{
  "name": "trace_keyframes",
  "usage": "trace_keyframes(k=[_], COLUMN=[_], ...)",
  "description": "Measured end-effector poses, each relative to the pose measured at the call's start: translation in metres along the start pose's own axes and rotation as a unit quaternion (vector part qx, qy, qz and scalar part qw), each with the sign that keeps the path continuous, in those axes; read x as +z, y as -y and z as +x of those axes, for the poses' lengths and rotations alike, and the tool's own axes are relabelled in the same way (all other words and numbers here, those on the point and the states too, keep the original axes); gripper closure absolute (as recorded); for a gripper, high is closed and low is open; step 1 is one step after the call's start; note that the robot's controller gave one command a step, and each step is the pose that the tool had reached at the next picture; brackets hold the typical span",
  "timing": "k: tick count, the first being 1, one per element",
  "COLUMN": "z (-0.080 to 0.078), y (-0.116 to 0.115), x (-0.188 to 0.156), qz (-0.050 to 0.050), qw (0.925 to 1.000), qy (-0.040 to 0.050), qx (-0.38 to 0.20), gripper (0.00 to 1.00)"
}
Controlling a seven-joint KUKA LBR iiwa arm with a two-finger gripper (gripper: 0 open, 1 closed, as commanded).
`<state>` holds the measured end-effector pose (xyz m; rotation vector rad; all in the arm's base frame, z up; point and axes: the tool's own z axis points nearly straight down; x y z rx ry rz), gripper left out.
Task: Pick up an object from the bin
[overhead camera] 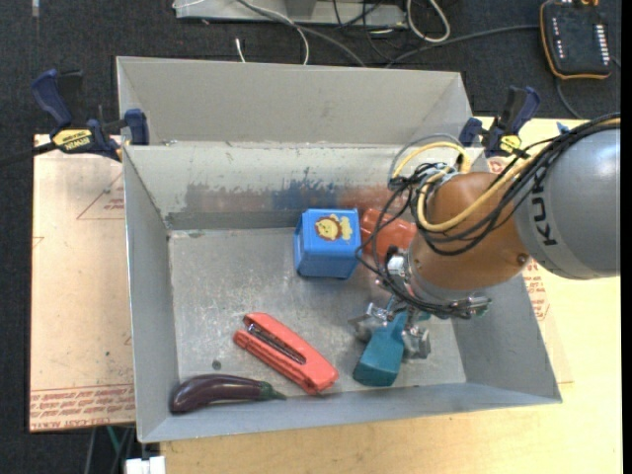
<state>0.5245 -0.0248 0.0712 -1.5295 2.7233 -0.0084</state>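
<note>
My gripper (397,332) is low in the bin's front right part, under the orange wrist cover. Its metal fingers (373,316) stand on either side of the upper end of a teal block (378,361) and are shut on it. The block slants down to the front left, with its lower end near the bin floor. A blue cube (326,244) with a yellow face sticker sits just left of the wrist, by the back wall. An orange-red thing (380,227) lies just right of the cube, partly hidden by the arm.
A red stapler-like tool (286,352) lies slantwise on the floor left of the teal block. A dark purple toy aubergine (219,392) rests in the front left corner. The arm and its cables cover the right side of the bin.
</note>
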Motion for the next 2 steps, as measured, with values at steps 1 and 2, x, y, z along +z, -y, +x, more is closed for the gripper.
trace_keyframes(k=[1, 2], z=[0.0000, 0.0001], y=[0.0000, -0.0009], x=[0.0000, -0.0088], qz=[0.000, -0.001], qw=[1.0000, 1.0000], qy=[0.0000, 0.0000], qx=[0.000, 0.000], gripper=[1.00, 1.00])
